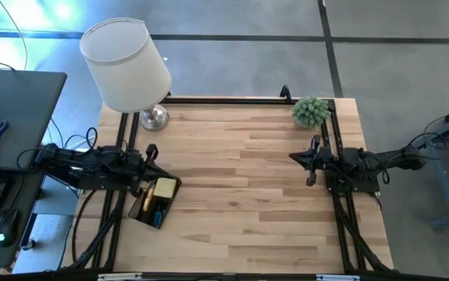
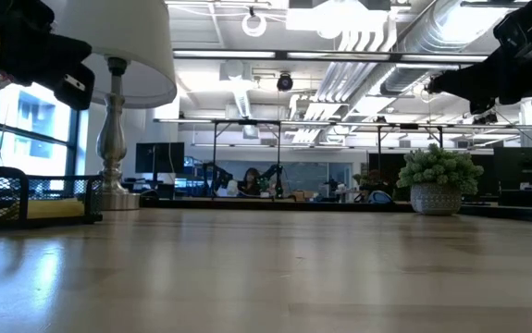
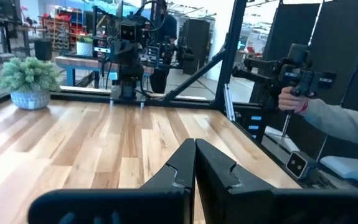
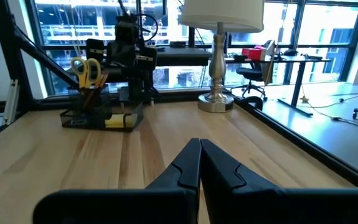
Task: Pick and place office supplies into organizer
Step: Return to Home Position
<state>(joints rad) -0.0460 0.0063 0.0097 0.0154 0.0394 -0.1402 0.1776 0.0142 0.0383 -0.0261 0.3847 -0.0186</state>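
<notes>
Left pincer: raised at the left worktop edge, near the organizer; fingers pressed together, nothing held.
Organizer: near the left edge; yellow-handled scissors and sticky-note pad seen inside.
Handling: pad judged light and pliable; best pinched across its edges.
Right pincer: right edge, fingers closed, empty.

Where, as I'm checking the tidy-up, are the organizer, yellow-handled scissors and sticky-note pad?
organizer (image 4: 76, 117), right wrist view, front mesh wall.
yellow-handled scissors (image 4: 86, 73), right wrist view, where the handle loops meet.
yellow sticky-note pad (image 4: 117, 122), right wrist view, its front edge.
</notes>
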